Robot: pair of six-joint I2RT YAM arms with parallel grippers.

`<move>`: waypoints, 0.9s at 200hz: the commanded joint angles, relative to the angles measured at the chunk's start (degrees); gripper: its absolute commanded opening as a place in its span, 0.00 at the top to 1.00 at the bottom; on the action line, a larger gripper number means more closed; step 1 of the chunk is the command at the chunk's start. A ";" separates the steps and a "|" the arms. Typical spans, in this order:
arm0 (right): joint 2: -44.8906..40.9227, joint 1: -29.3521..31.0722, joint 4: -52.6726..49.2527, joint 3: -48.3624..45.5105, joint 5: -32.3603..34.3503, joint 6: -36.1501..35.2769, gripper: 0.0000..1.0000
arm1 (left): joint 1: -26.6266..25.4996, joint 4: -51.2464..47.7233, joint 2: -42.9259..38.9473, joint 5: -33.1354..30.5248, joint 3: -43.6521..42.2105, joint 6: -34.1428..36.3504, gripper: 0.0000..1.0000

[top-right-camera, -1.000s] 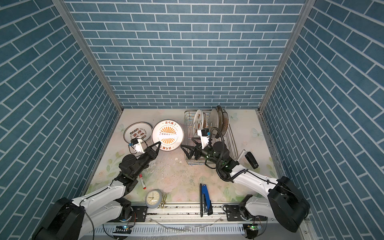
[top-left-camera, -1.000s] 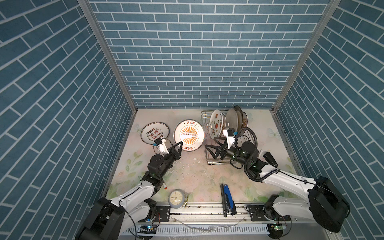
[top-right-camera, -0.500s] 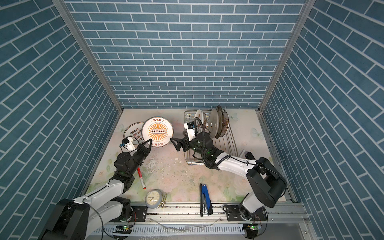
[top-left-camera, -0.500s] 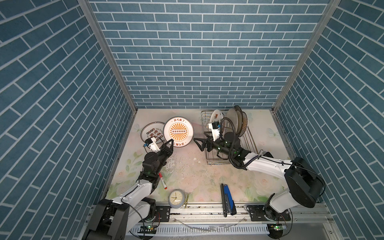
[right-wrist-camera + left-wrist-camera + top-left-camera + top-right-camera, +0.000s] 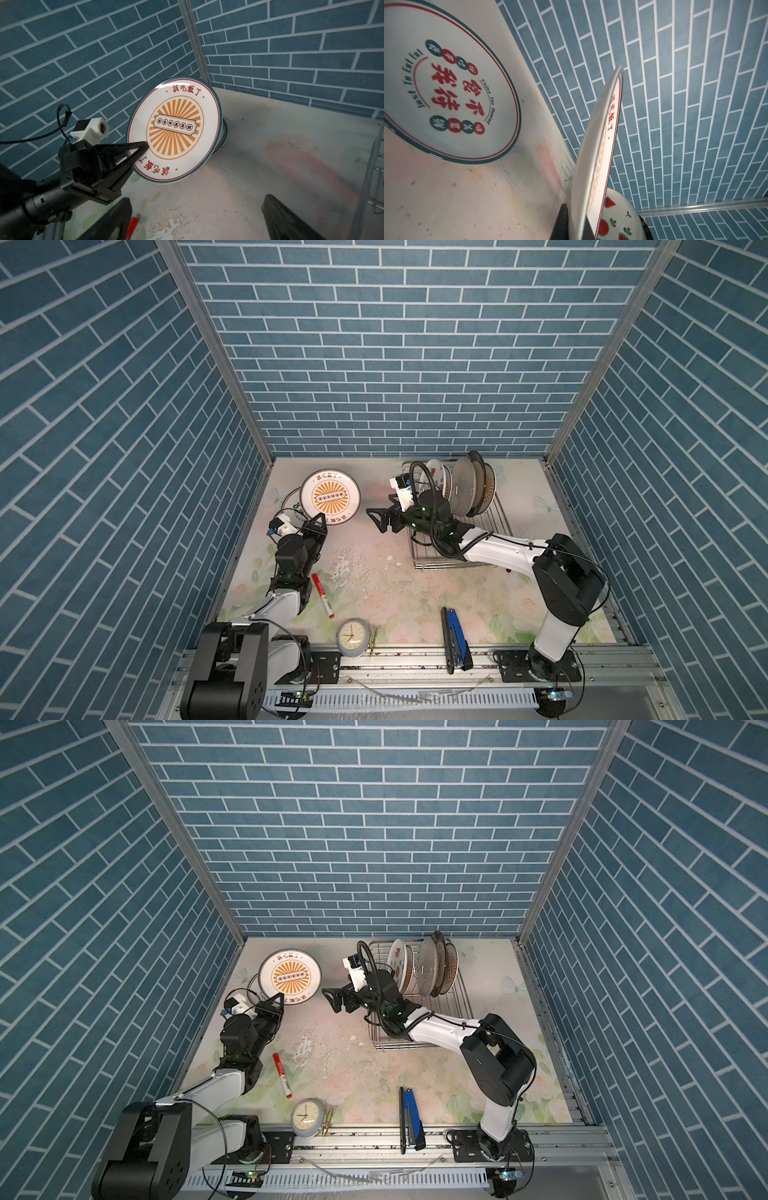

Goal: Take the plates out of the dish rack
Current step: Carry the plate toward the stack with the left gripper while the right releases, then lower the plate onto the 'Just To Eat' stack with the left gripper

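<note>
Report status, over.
Left gripper jaws shut on sunburst plate, tilted above a flat plate. Right gripper jaws open, empty. Several plates upright in dish rack. Nothing blocking.

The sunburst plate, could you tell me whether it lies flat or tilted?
Tilted: the sunburst plate leans steeply, its rim pinched by the left tool.

1. Sunburst plate (image 5: 174,131) in the black left gripper (image 5: 143,146): white, orange rays, red lettering, teal-and-red rim.
2. Lettered plate (image 5: 452,87) beside that gripper: white, red and dark-green characters, green-and-red rim.
3. Watermelon plate (image 5: 616,218): white, red slices, green leaves.
4. Worktop (image 5: 374,572): pale floral print.
</note>
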 commanded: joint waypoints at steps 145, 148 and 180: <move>13.16 0.73 -9.10 18.27 -3.02 -7.17 0.01 | 7.17 -4.37 16.91 -3.74 10.33 -6.11 1.00; 13.40 0.69 -9.19 18.56 -3.07 -7.35 0.01 | 7.17 -4.48 17.16 -3.87 10.42 -6.12 1.00; 15.24 1.22 -10.79 20.65 -2.90 -9.26 0.01 | 7.24 -5.32 18.46 -6.84 10.62 -6.50 1.00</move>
